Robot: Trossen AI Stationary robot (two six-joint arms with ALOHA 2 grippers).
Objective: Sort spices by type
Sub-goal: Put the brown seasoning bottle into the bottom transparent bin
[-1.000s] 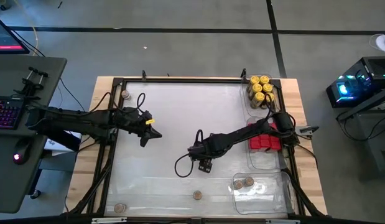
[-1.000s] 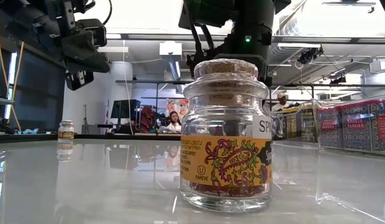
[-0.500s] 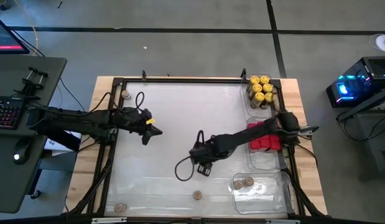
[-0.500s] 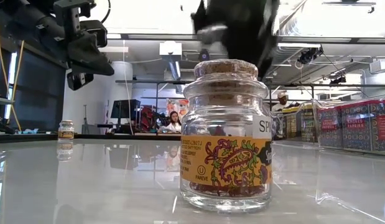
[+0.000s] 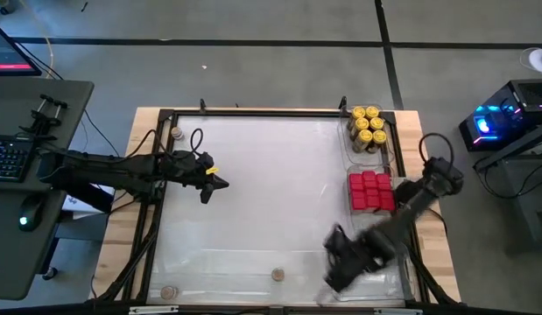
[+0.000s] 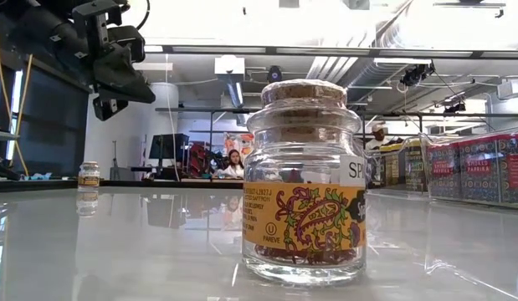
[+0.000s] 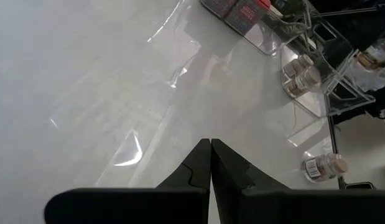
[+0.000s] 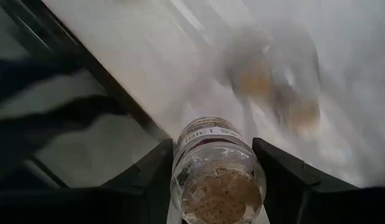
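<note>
**Ana:** High view first. What do you see?

**Me:** I see my right claw point(image 5: 341, 267) down at the near right corner of the bench point(image 5: 253, 175), over the clear tray point(image 5: 402, 262) there. It looks smeared.

**Ana:** Is it holding something?

**Me:** Yes. In the right wrist view the two fingers point(image 8: 152, 180) pinch a small cork-top jar point(image 8: 218, 174) from both sides. The cork top faces the camera.

**Ana:** And your left claw?

**Me:** My left claw point(image 5: 220, 184) hangs over the left part of the bench. Its fingers point(image 7: 198, 165) are pressed together with nothing between them.

**Ana:** Where are the other spices?

**Me:** The yellow-lid jars point(image 5: 367, 124) stand in the far right tray. The red tins point(image 5: 369, 191) sit in a block just in front of them. One cork jar point(image 5: 277, 274) stands alone near the front edge, and it fills the low view. Another one point(image 5: 169, 291) is at the near left corner, and one more point(image 5: 176, 133) is at the far left corner. In the left wrist view, two cork jars point(image 7: 299, 74) sit in a clear tray.
</note>
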